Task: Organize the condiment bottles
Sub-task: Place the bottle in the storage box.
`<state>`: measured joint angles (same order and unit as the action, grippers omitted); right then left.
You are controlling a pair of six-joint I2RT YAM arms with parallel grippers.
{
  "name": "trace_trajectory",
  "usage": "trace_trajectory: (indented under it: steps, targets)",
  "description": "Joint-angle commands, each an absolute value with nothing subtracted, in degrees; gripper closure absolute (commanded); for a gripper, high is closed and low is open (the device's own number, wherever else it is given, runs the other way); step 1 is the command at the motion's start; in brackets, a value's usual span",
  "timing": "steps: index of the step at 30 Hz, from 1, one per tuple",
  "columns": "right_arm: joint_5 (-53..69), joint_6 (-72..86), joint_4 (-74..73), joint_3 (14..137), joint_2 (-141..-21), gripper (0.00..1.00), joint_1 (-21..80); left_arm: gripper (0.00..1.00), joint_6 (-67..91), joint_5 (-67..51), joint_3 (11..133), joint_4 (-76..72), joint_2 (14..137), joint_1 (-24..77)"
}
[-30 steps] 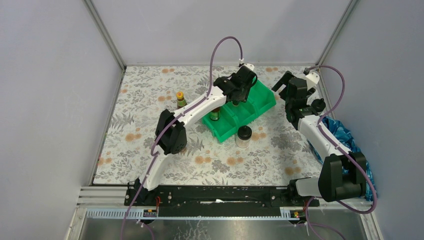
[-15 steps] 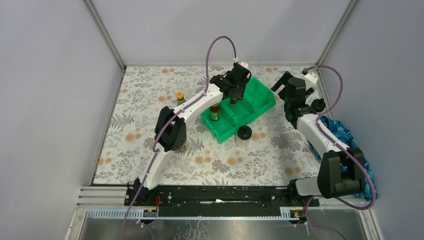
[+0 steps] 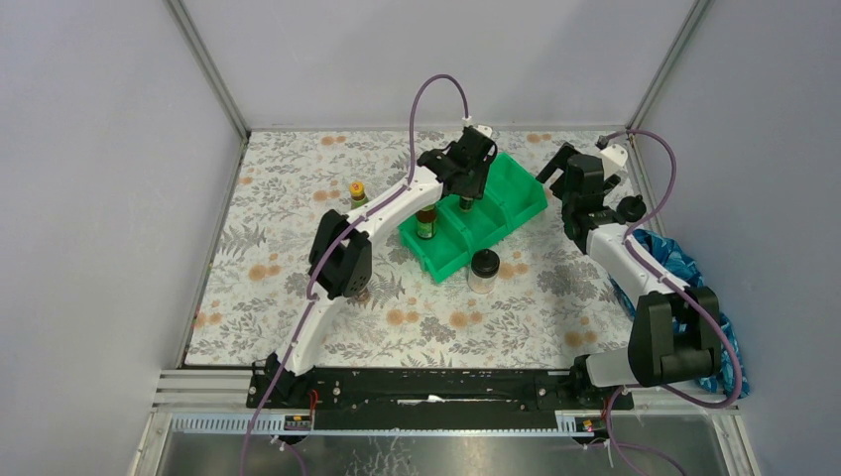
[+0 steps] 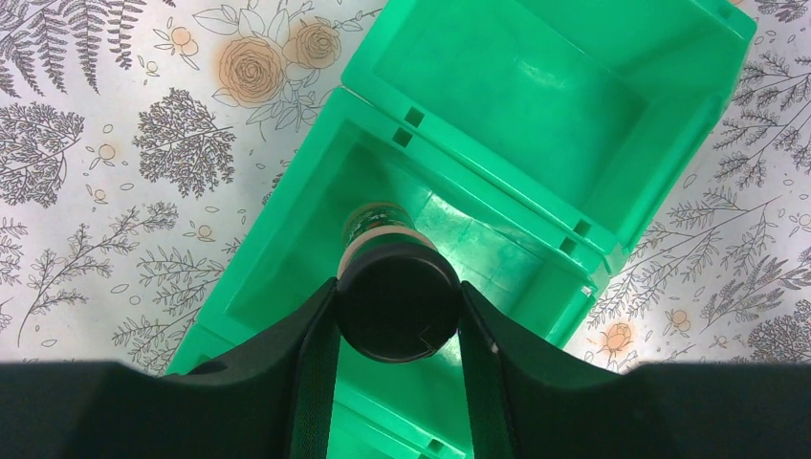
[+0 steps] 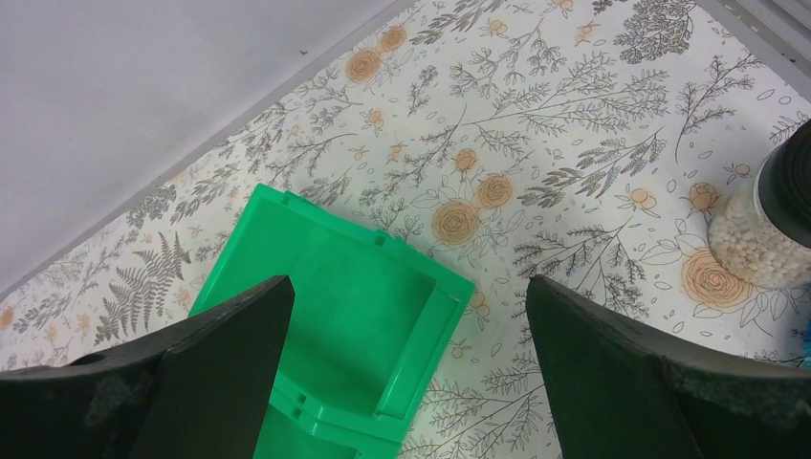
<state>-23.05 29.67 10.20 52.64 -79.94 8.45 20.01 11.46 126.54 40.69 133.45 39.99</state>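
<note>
My left gripper (image 3: 466,186) is shut on a short dark black-capped jar (image 4: 399,301) and holds it in the middle compartment of the green bin (image 3: 528,195). My fingers (image 4: 311,373) press both sides of its cap. A brown yellow-capped bottle (image 3: 426,222) stands in the near compartment. Another one (image 3: 357,192) stands on the table left of the bin. A clear black-lidded jar (image 3: 484,270) stands in front of the bin. My right gripper (image 3: 557,169) is open and empty, above the table right of the bin. The right wrist view shows a clear jar of white beads (image 5: 770,229) at its right edge.
The green bin's (image 5: 449,296) far compartment holds nothing. A blue plastic bag (image 3: 674,268) lies along the right wall beside my right arm. The floral table cover runs to grey walls on three sides. My left arm spans from its base over the table's left centre.
My left gripper has shifted a little left over the bin's middle compartment with the jar in it. My right gripper has edged slightly left and stays open.
</note>
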Motion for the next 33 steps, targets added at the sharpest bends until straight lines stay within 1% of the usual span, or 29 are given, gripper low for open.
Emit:
trace_trajectory:
  steps: [1,33]
  targets:
    - [-24.39,29.90,13.22,54.84,-80.55,0.00,8.16,1.00,20.56,10.72,127.01,37.72,134.51,39.21]
    - [-24.53,29.65,13.97,55.29,-82.09,0.00,8.17,1.00,21.07,9.75,126.84,37.14,135.96,38.82]
